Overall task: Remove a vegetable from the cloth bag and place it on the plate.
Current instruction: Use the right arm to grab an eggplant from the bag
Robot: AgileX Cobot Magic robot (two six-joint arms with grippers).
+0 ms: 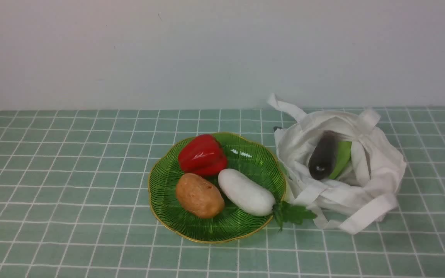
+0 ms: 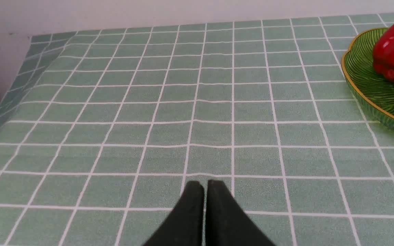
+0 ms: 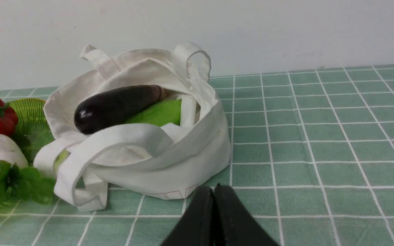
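Note:
The dark purple eggplant [image 1: 323, 156] [image 3: 115, 106] lies in the open mouth of the white cloth bag [image 1: 377, 173] [image 3: 183, 157], resting on a light green vegetable [image 1: 342, 156] [image 3: 159, 112]. The green ribbed plate [image 1: 164, 181] [image 2: 364, 80] [image 3: 29, 112] with a gold rim stands just left of the bag. My right gripper [image 3: 214, 187] is shut with nothing in it, well above the cloth in front of the bag. My left gripper [image 2: 205, 182] is shut and holds nothing, over bare cloth well left of the plate. Neither arm shows in the front view.
On the plate lie a red pepper [image 1: 202, 154] [image 2: 393, 48], a brown potato [image 1: 199, 195] and a white oblong vegetable [image 1: 245, 192] whose green leaves [image 1: 294, 213] hang over the rim. A white wall stands behind the checked green tablecloth [image 1: 72, 173]. The table's left edge [image 2: 9, 102] drops off.

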